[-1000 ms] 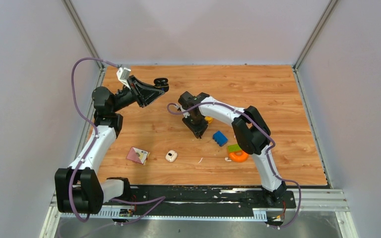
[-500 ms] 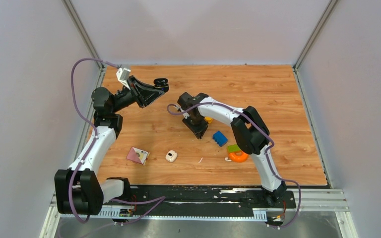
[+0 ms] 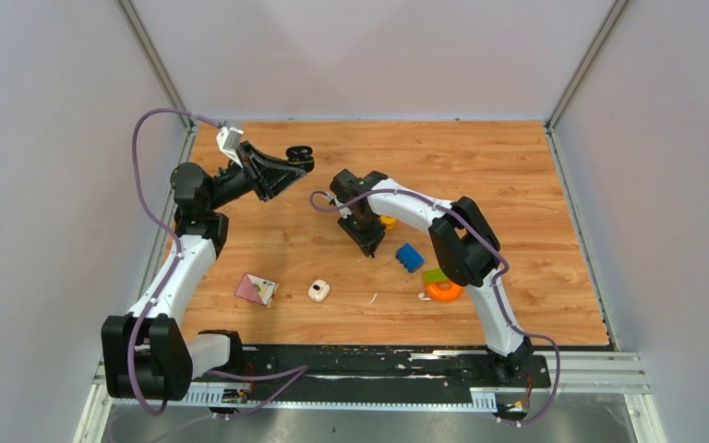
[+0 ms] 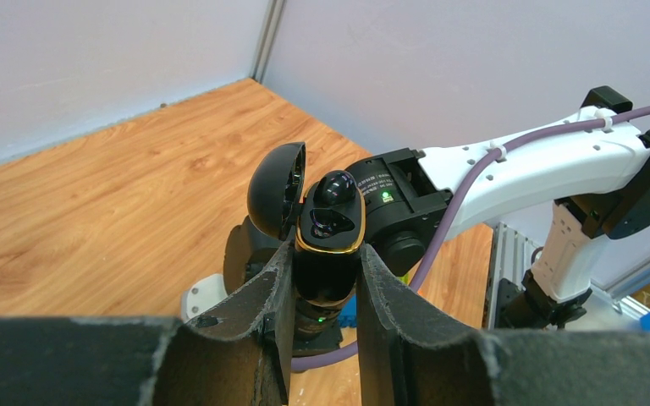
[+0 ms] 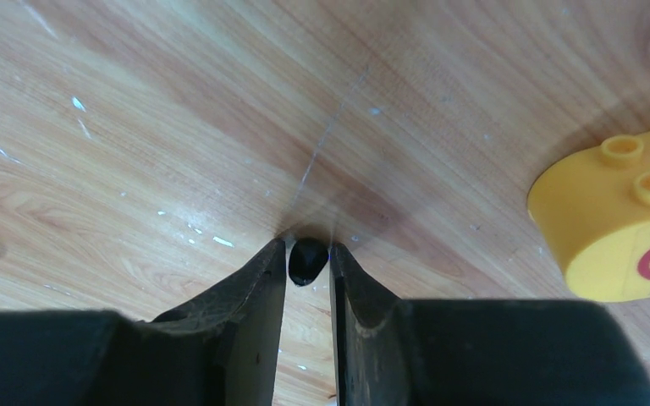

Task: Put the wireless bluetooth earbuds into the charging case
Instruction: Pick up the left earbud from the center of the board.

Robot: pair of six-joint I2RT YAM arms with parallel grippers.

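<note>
Left gripper [image 4: 326,252] clamping open black case [image 4: 328,233], 1 earbud [image 4: 338,186] seated inside, right gripper [image 5: 307,248] closing on black earbud [image 5: 306,262]

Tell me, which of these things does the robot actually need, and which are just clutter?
Needed: black charging case, lid open, clamped in the left fingers; black earbud, between the right fingers.
Lying about: white case, yellow brick, blue block, green block, orange ring, pink box.

Glossy black plastic charging case [image 4: 328,254], scuffed wood-grain tabletop [image 5: 135,101]
</note>
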